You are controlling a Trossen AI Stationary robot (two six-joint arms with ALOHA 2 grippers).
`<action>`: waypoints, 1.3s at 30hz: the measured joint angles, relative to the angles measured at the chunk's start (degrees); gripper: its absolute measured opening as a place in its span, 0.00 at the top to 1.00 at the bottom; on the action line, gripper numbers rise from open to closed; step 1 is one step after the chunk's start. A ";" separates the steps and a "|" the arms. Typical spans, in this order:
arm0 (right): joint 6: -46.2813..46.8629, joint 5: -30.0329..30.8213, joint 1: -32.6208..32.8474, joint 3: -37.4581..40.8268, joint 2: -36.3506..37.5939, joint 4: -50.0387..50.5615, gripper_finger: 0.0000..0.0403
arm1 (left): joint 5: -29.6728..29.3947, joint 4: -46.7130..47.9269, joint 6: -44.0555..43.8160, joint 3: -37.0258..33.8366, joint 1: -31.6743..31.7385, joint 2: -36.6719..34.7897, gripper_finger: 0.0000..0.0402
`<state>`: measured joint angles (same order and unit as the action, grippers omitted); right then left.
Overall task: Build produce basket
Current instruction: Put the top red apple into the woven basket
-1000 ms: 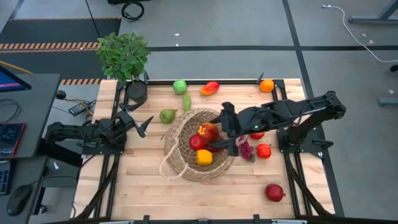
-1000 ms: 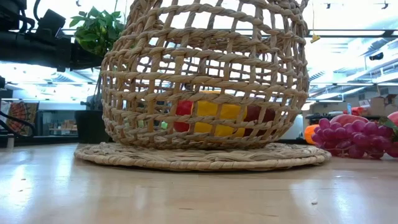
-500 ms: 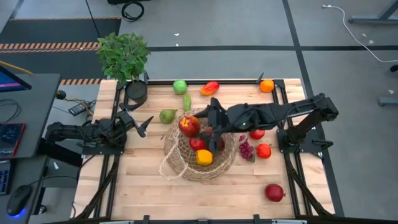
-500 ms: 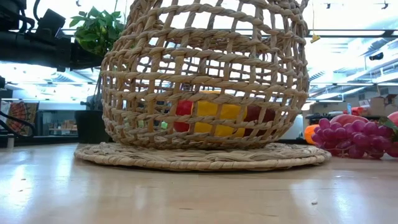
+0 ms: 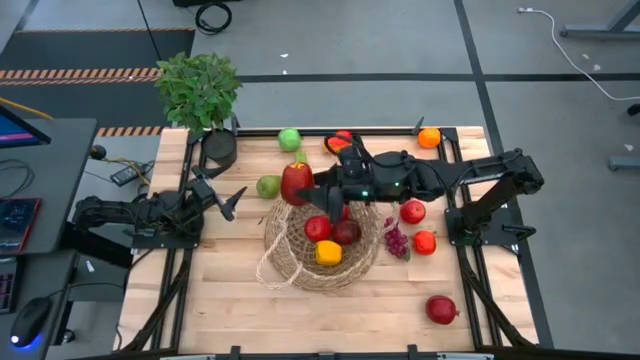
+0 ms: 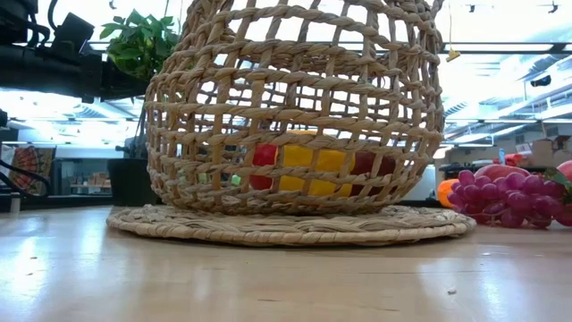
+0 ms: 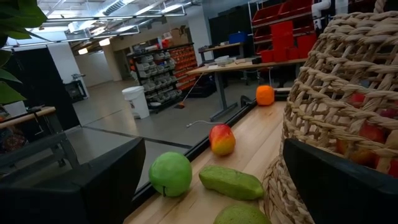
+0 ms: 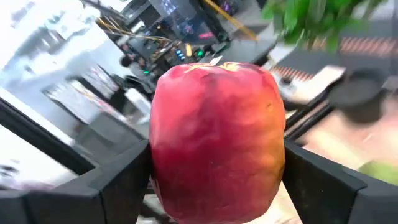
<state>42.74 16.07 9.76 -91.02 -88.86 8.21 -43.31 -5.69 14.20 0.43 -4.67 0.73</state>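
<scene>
Pomegranate [image 5: 441,309] lies nearest on the bench [image 5: 220,300], well clear of the basket [image 5: 290,262]. Grapes [image 5: 396,241] and two red fruits sit just beside the basket's right side. Inside the basket rest a yellow pepper [image 5: 328,252], a red piece and a dark red one. Above its far rim the right pincer [image 5: 312,186] clamps a red apple [image 5: 295,183]. Beyond the basket lie a pear [image 5: 268,186], a green apple [image 5: 289,139] and an orange [image 5: 429,137]. Left of the basket, the left pincer [image 5: 226,197] waits, spread.

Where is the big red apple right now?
In the high view the red apple is held in the right gripper, at the basket's far left rim, close to the green pear.
</scene>
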 joint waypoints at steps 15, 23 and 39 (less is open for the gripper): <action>16.86 -16.70 -2.76 -0.01 0.00 2.97 0.16 | 0.00 -0.02 0.00 0.00 0.00 0.00 0.03; 15.96 -16.78 -4.22 -3.22 -0.24 17.02 0.16 | -0.02 -0.02 0.00 0.00 0.00 0.00 0.03; -20.14 -17.83 -8.37 -12.07 -10.86 50.05 0.16 | 0.00 0.12 0.02 0.00 -0.01 0.00 0.03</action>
<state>22.60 -1.76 1.39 -103.09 -99.71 58.27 -43.31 -5.58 14.21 0.43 -4.68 0.73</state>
